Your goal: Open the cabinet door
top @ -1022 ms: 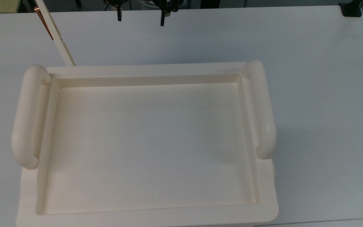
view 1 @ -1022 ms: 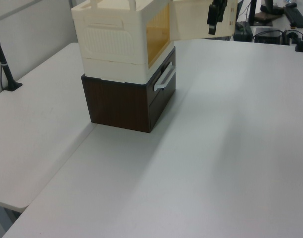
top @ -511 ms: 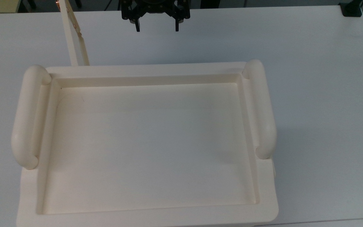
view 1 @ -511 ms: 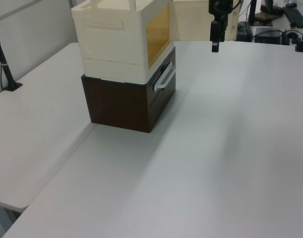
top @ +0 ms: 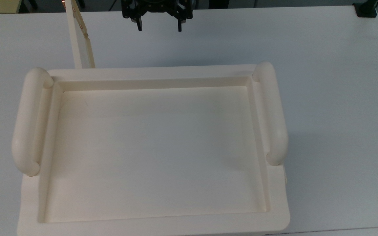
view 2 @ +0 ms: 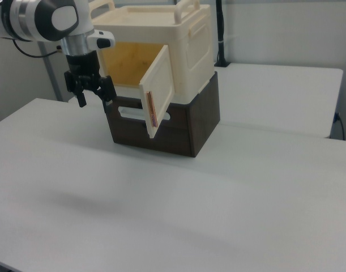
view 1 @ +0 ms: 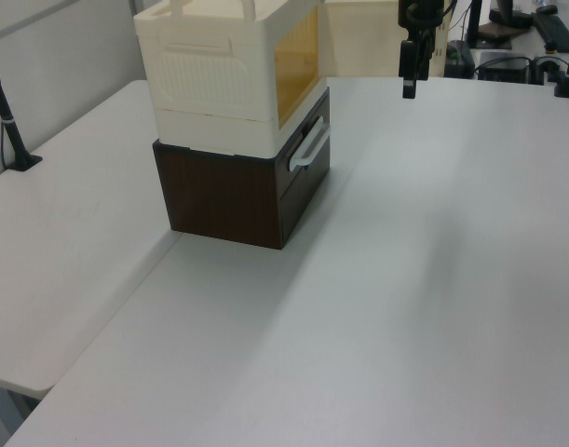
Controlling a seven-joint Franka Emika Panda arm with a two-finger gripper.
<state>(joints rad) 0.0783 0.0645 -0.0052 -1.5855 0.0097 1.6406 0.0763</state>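
Cabinet door (view 2: 159, 90), a thin flat cream panel with a copper-coloured strip along its free edge, is standing swung out from the front of the cream cabinet (view 2: 187, 45), exposing a yellowish interior (view 2: 130, 67). In the top view the door (top: 79, 37) is showing edge-on, sticking out from the cabinet's front toward the top view's upper left. The cabinet is sitting on a dark brown wooden box (view 1: 237, 191) with a pale bar handle (view 1: 307, 149); its top is a smooth recessed tray (top: 153, 150) flanked by two rounded tubular handles (top: 272, 114). Pincer (view 2: 94, 95), black, is hanging released, fingers spread and gripping nothing, just beside the door's free edge and apart from it; in the top view it (top: 158, 25) is sitting to the right of the door. White matte tabletop (view 1: 433, 279) is carrying the stack, with a black post (view 1: 9, 121) clamped at the left view's far left.
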